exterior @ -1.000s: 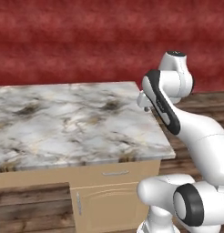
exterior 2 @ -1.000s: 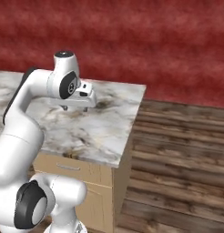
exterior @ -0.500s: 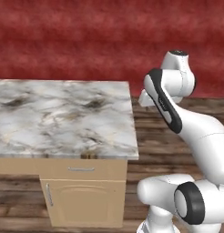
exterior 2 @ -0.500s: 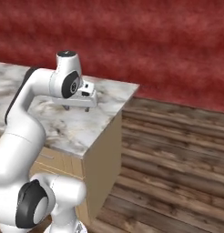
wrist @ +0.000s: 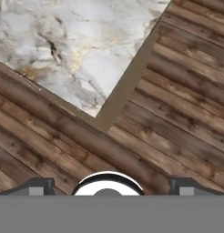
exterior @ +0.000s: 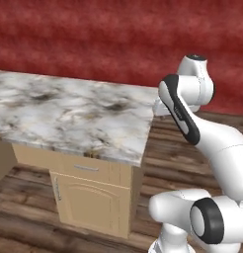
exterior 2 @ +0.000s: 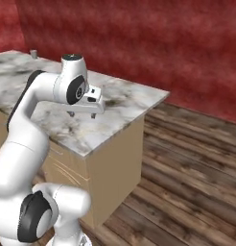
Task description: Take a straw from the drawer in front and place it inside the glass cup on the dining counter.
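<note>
Fingers (exterior 2: 83,115): I'm holding them spread wide, gripping nothing, hanging high over the floor just off the table's corner; in the hand view one dark tip (wrist: 37,186) is sitting far apart from the other.
Table (exterior: 69,118): thick white-grey marble slab with dark and golden veins, sitting on a light-tan wood base.
Glass cup (exterior 2: 33,53): small grey-white tumbler, standing upright at the far end of the table in the right base view, well away from my fingers. I'm not able to tell whether anything is in it; too small.
Drawer (exterior: 86,168): light-tan front with a slim silver bar handle, sitting shut just under the slab; contents hidden.
Cabinet door (exterior: 89,204): arched panel, shut, directly below the drawer.
Floor (wrist: 177,91): dark wood planks.
Wall (exterior: 94,39): mottled red.
Writing: I'm reading none.
</note>
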Tool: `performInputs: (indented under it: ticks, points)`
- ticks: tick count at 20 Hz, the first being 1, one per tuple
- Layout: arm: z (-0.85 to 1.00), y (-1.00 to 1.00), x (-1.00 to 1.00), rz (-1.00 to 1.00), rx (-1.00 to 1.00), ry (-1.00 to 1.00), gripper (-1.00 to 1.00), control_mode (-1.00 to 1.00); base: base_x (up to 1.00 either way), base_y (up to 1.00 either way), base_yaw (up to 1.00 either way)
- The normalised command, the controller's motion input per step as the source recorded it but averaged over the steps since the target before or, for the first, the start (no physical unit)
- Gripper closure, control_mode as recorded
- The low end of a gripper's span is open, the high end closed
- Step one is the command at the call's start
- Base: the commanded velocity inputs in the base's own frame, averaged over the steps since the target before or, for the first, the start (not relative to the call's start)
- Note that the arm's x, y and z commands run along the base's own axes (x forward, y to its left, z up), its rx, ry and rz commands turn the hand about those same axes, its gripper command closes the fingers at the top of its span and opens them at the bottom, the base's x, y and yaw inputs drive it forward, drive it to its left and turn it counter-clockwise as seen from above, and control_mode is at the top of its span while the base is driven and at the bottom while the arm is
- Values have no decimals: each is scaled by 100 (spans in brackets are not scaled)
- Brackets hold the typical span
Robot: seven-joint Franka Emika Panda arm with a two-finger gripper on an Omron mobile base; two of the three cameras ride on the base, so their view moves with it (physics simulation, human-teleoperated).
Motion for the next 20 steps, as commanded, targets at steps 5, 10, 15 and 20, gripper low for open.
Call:
performInputs:
  ticks: [5,10,15,20]
  points:
    - [0,0,0,0,0,0,-100,100,20,-37,37]
    - [-1,0,5,3,1,0,-100,-100,27,-9,17]
    - [-5,37,3,7,0,1,-100,-100,0,0,0]
    - [-14,99,0,1,-13,2,-100,-100,0,0,0]
